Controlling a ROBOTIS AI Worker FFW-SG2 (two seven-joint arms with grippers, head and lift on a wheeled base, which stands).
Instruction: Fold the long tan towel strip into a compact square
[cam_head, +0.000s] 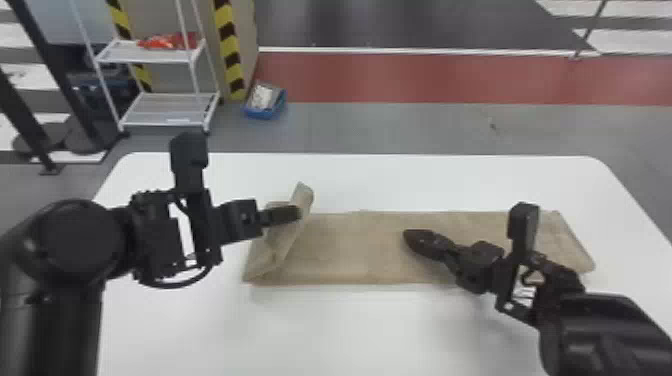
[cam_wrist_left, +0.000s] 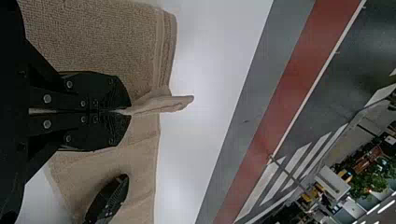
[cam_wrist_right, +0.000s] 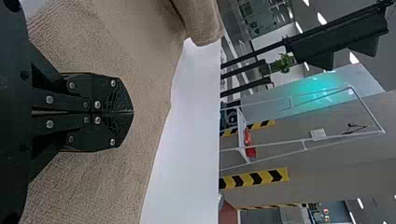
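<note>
Left end effector (cam_head: 295, 214) has its two fingers closed on a fold of the tan towel strip (cam_head: 360, 250), near the strip's left end. In the left wrist view, a narrow tongue of cloth pokes out past the fingertips, and the raised fold (cam_head: 301, 197) stands slantwise across the strip in the head view. The left arm (cam_head: 75, 245) enters at the lower left, bends at a big round joint and points its fingers to the right.

From the lower right corner, the right arm (cam_head: 600, 330) angles forward and to the left. Its right end effector (cam_head: 411, 237) is over the middle stretch of the strip, fingers closed together with no cloth between them; whether they touch the towel I cannot tell. The two end effectors are well apart.

Running left to right, the strip lies on the white counter (cam_head: 350, 330), its long sides roughly in line with the counter's far edge. White surface shows beyond it and on the near side. The strip's right end sits nearer the counter's side edge than its left end does.
</note>
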